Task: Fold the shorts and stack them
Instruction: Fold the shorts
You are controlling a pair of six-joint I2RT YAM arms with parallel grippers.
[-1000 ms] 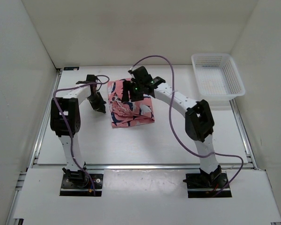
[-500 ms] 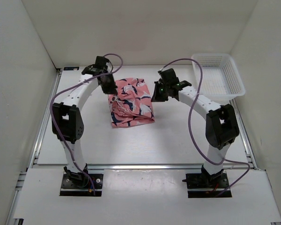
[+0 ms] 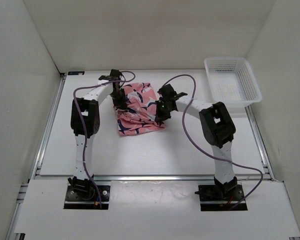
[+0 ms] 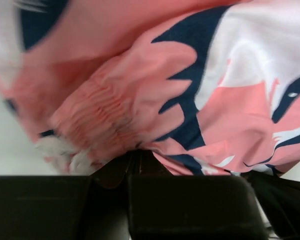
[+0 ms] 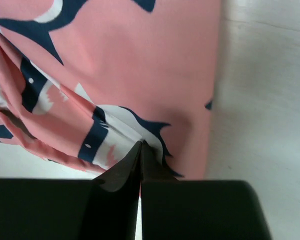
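Observation:
The shorts (image 3: 140, 107), salmon-pink with navy-and-white shapes, lie bunched in a rough rectangle at the table's middle back. My left gripper (image 3: 119, 99) sits at their left back part. Its jaws are shut, and the tips (image 4: 135, 155) touch the gathered elastic waistband of the shorts (image 4: 215, 100). My right gripper (image 3: 159, 112) is at the right edge of the shorts. Its jaws are shut too, and its tips (image 5: 141, 145) press into a crease of the shorts (image 5: 140, 60). I see no cloth between either pair of fingers.
A white mesh basket (image 3: 253, 80) stands at the back right corner. White walls close in the table on three sides. Purple cables loop above both arms.
The left arm swung from the left side round to the shorts' back left part. The right gripper shut, drew off to the right, then came back to the shorts' right edge.

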